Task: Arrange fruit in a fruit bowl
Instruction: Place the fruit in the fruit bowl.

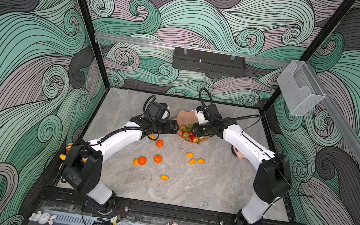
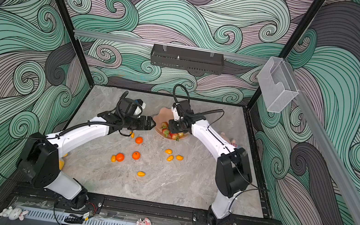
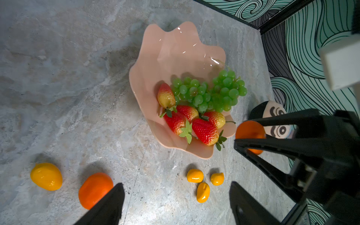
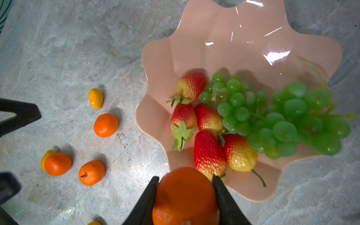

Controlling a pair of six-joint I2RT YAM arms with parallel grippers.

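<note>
All 4 views are brightly and evenly lit, seemingly from overhead. Short soft shadows are thrown beside a loose tangerine [image 4: 105, 125] on the table [image 4: 58, 48]. White glare streaks are noted on the fruit bowl [image 4: 272, 54]. The nearest tangerine [image 4: 185, 196] and grape bunch [image 4: 292, 120] are rendered soft at close range.

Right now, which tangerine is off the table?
The tangerine clamped in the right gripper, held up at the bowl edge. The other three lie loose on the table.
</note>
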